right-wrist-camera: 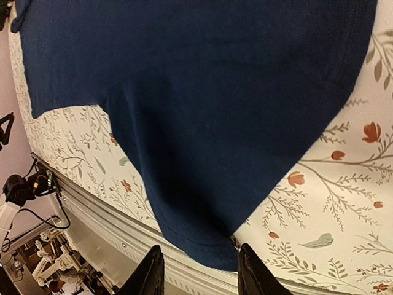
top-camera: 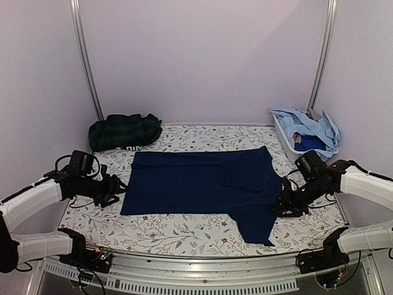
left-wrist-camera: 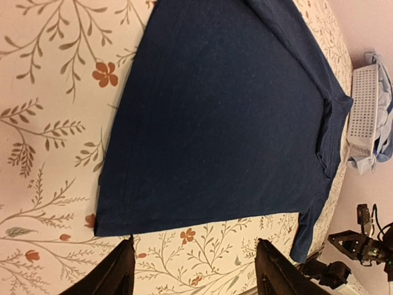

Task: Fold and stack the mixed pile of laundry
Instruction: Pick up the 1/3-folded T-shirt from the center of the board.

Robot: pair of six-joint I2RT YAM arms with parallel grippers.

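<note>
Two arms reach in toward a navy T-shirt (top-camera: pixel 196 181) that lies spread flat in the middle of the white sheet (top-camera: pixel 184 228) printed with leafy vines. Just off the shirt's left edge, which is its hem, hovers the left gripper (top-camera: pixel 115 189); its fingers (left-wrist-camera: pixel 120 273) stand well apart over bare sheet, with nothing between them and the hem close in front of them. Behind the shirt's far left corner, a little apart from it, a dark green plaid piece (top-camera: pixel 123 131) sits bunched in a heap. The shirt itself is smooth over most of its width, with a flap of its own cloth folded in over its right part, and one sleeve (top-camera: pixel 256 224) sticking out toward the near edge. At the shirt's right edge, beside that sleeve, is the right gripper (top-camera: pixel 285 206): its fingers are apart and straddle the sleeve's end, not pinched together on it. Beyond the shirt's far right corner stands a white basket (top-camera: pixel 284 138) with light blue shirts (top-camera: pixel 310 126) draped over its rim.
</note>
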